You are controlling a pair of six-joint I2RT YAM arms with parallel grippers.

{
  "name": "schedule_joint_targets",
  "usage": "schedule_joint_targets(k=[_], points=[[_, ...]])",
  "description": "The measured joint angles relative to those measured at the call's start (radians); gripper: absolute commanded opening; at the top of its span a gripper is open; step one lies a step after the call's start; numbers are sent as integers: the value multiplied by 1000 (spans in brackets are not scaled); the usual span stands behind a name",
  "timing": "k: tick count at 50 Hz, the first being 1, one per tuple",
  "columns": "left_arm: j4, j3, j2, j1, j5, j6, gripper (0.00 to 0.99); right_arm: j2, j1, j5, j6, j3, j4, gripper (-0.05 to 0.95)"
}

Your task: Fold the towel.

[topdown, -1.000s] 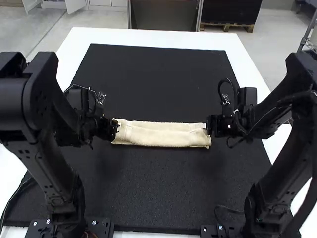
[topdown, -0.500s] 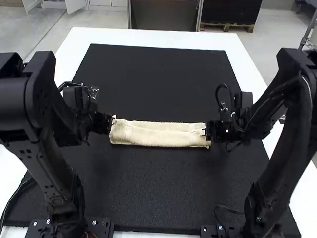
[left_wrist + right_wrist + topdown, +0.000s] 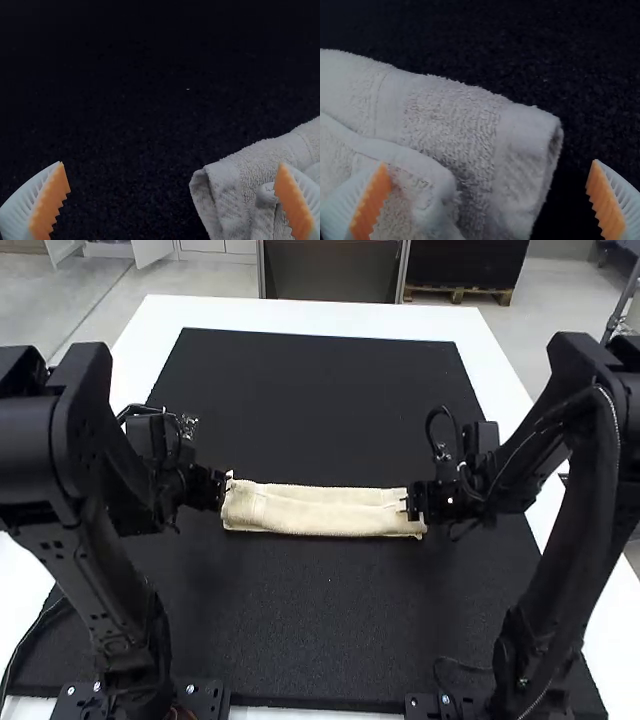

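Right gripper point(image 3: 407, 506), fingers apart, overlaps the towel's point(image 3: 315, 510) right end; left gripper point(image 3: 226, 487), also spread, is at its left. Mid-tabletop point(image 3: 300, 313), its long axis joins them, side edge to side edge; folding likely goes inward

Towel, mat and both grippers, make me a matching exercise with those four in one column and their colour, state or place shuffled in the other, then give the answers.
1. Towel
2. Mat
3. Left gripper
4. Right gripper

A. Open, at the cloth strip's right end in the high view
B. Cream, folded into a long, narrow strip
C. Open, at the strip's left end in the high view
D. Black, lying under the cloth

Pairs: 1-B, 2-D, 3-C, 4-A
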Motion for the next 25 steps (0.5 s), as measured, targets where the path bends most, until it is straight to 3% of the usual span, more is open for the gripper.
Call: schedule_joint_targets(k=[7,14,19,25], points=[[0,0,0,0,0,0,961,3,22,2,8,0,4,895],[0,0,0,0,0,0,961,2,29,1,17,0,5,790],[0,0,0,0,1,0,961,2,31,1,20,0,5,502],[0,0,0,0,3,0,961,2,30,0,24,0,10,3]])
